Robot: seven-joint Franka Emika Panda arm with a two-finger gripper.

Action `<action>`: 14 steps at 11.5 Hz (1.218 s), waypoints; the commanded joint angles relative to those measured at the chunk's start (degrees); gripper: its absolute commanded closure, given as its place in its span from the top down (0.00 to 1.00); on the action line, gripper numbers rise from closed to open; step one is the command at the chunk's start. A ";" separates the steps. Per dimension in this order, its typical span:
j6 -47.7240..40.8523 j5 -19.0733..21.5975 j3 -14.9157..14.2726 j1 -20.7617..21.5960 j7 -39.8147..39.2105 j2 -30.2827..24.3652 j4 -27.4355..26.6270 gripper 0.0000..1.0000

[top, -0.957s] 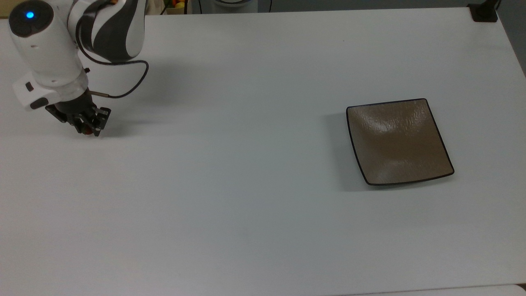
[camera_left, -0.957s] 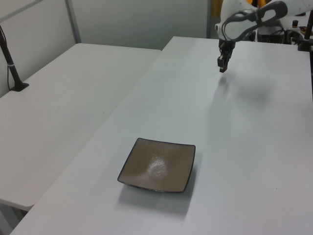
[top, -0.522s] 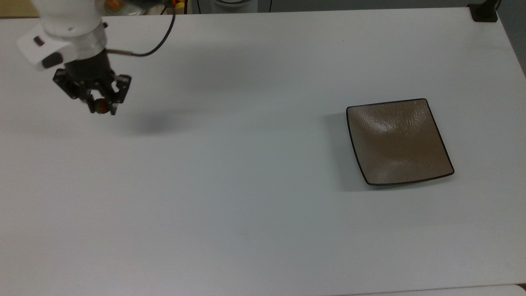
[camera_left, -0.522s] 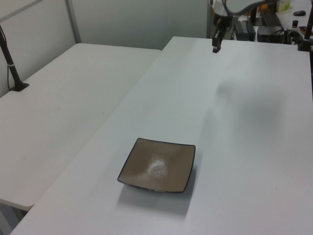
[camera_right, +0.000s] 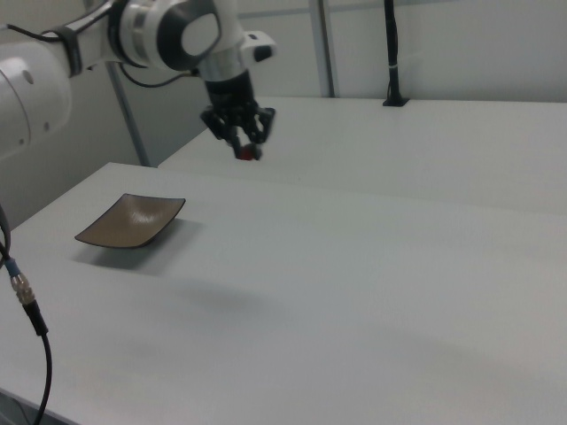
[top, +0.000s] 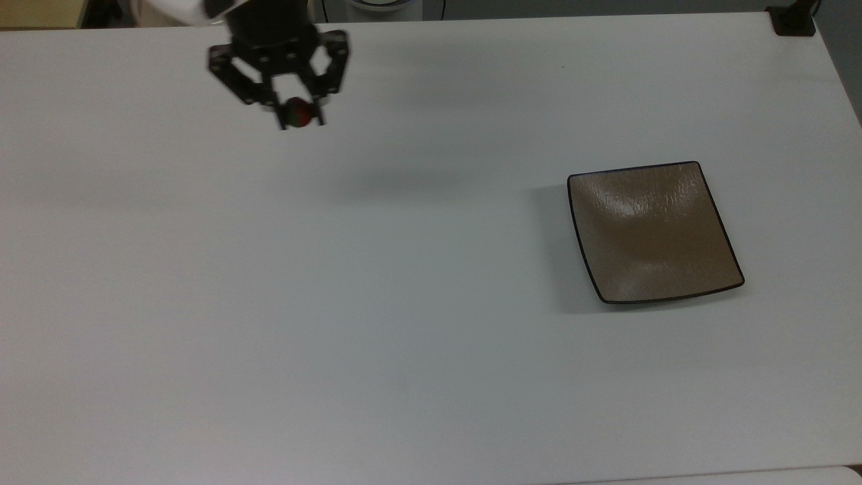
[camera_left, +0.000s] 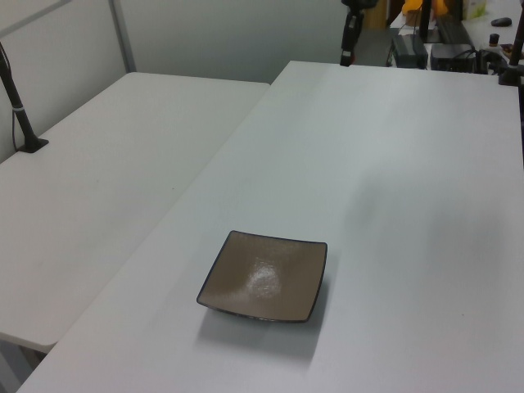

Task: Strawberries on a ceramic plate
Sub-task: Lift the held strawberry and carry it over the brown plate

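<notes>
Strawberry: we are seeing the strawberry (top: 297,112) pinched between the two fingertips of the gripper (top: 297,113), its dark red body showing in the narrow gap, with no part of it touching the table; in the right view the same red spot (camera_right: 247,153) is sitting at the very tip of the tool.
Gripper: we are finding the gripper (camera_right: 247,152) pointing downward and closed narrowly around the strawberry, the fingers (top: 281,116) pressing it from both sides.
Height: we are reading the gripper as hanging clear above the table (top: 417,350), since a soft shadow is lying on the surface apart from it, toward the top view's right and lower than the tool.
Left view: we are seeing the gripper (camera_left: 348,49) as a dark upright shape at the far end of the table.
Arm: we are following the white arm (camera_right: 168,35) running up and away from the gripper toward the right view's left.
Ceramic plate: we are placing the ceramic plate (top: 653,232) well apart from the gripper, toward the top view's right and lower than the tool, resting flat on the table; in the right view the ceramic plate (camera_right: 131,220) is lying below the gripper and to the right view's left.
</notes>
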 commanded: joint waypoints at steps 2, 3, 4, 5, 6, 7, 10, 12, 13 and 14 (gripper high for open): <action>-0.48 0.44 -0.90 13.04 8.39 0.97 0.26 0.22; -0.30 0.44 -0.90 15.59 9.19 2.02 0.44 0.22; 1.79 0.44 -0.90 18.14 10.59 2.64 0.26 0.22; 4.33 0.27 -0.90 20.60 12.78 3.95 0.09 0.22; 5.93 -0.08 -0.90 22.54 14.89 5.53 0.09 0.22; 7.86 -0.18 -0.90 24.21 15.60 6.77 0.00 0.22; 10.85 -0.44 -0.99 27.30 17.27 10.02 -0.09 0.22; 13.05 -2.01 -0.99 29.58 19.64 12.48 -0.09 0.22; 15.15 -2.98 -0.99 30.55 21.39 14.06 -0.09 0.22; 17.87 -3.86 -0.99 31.78 22.98 15.64 -0.09 0.22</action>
